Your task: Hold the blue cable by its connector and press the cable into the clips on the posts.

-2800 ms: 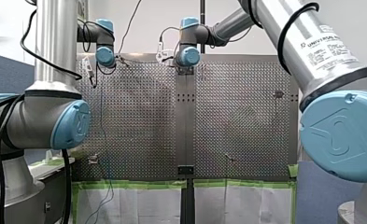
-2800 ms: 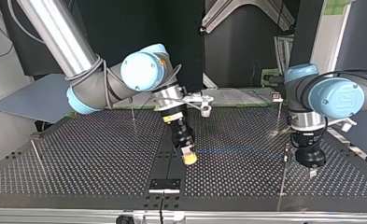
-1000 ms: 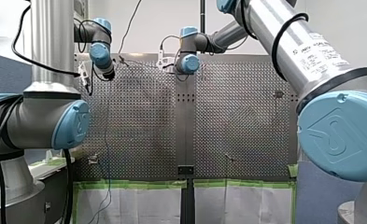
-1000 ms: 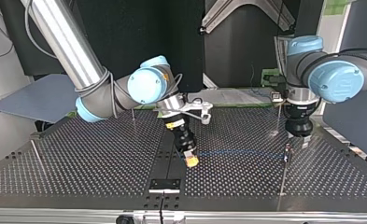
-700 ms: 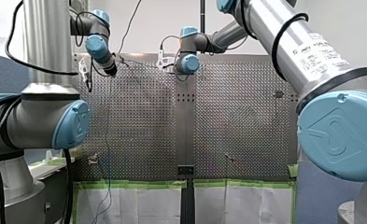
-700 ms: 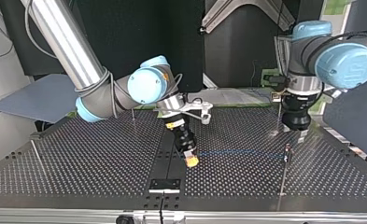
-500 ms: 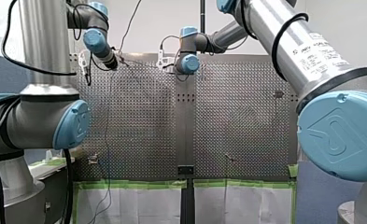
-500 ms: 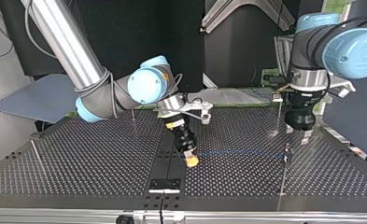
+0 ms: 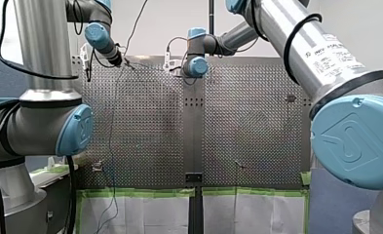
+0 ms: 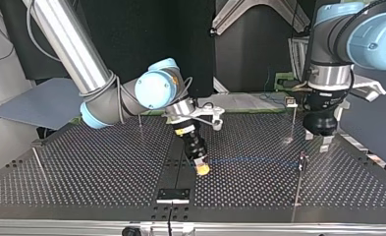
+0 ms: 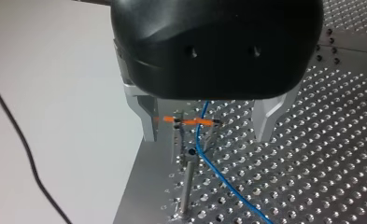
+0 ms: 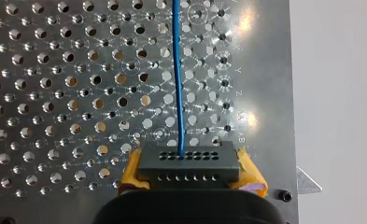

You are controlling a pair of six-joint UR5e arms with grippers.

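Observation:
The blue cable point(image 10: 249, 161) runs taut across the perforated table from a dark connector point(image 12: 189, 163) to the orange clip point(image 11: 190, 121) on a thin post point(image 10: 298, 183). My right gripper point(image 10: 199, 164) is shut on the connector, with yellow pads point(image 12: 251, 173) on both sides of it. My left gripper point(image 10: 317, 140) hangs open just above that post. In the left wrist view the metal fingers point(image 11: 146, 119) stand wide apart, with the clip and the cable point(image 11: 204, 158) below and between them, untouched.
More thin posts stand on the table: one point(image 10: 292, 123) behind my left gripper, one point(image 10: 139, 120) behind my right arm, and one point(image 10: 40, 167) at the top view's left. A black bracket point(image 10: 173, 194) sits at the near edge.
My left arm has risen from the clip post and drawn back toward the top view's upper right, its gripper now open. My right arm and the connector have moved a little.

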